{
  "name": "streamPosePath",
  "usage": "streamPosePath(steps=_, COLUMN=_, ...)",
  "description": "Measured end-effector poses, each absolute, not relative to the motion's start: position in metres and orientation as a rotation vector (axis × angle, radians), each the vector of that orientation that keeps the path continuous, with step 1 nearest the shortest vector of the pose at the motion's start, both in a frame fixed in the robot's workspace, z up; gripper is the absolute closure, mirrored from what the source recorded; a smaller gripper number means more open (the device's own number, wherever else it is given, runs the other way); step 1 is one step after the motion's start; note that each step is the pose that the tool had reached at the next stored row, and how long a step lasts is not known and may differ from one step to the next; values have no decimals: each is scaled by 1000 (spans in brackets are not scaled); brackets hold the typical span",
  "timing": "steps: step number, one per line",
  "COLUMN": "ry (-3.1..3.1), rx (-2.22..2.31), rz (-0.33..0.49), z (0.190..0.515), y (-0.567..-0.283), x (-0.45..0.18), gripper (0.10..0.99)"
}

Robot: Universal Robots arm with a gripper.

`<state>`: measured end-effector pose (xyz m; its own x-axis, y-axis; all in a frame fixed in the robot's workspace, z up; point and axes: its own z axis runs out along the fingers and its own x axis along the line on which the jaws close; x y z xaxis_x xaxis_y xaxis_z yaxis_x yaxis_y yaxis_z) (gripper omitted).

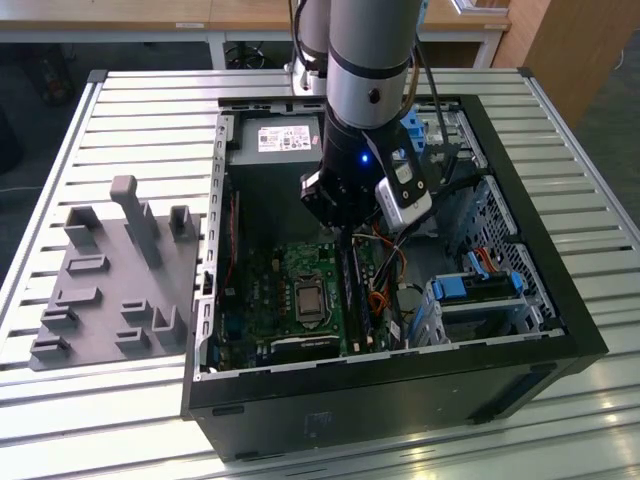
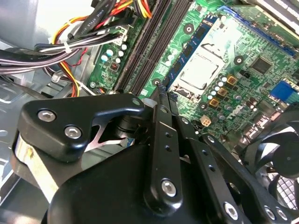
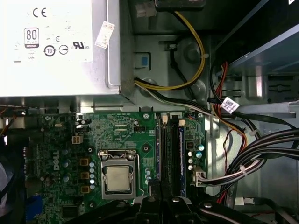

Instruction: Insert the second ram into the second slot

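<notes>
Gripper [image 2: 161, 91] fingers are drawn together; whether they grip anything cannot be told. It hangs over the slots [image 3: 171, 151], on the exterior view's right of the CPU socket [image 3: 117, 177]. The ram [image 3: 161, 149] appears seated in the socket-side slot; identification is uncertain.

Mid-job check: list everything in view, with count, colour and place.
computer case: one, black, open, on the slatted table
motherboard: one, green, inside the case
processor socket: one, silver, beside the memory slots
power supply: one, silver, inside the case
cable bundles: several, black and coloured, beside the slots
drive latches: several, light blue, exterior view's right
fixture plate: one, grey, on the table, exterior view's left
gripper: one, black, at the memory slots
</notes>
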<state>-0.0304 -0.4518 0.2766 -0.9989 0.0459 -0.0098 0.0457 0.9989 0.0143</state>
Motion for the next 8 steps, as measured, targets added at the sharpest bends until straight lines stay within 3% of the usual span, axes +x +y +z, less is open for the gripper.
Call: streamPosePath(steps=8, ry=3135, rx=57, rz=22, z=263, y=-454, x=-29, gripper=965)
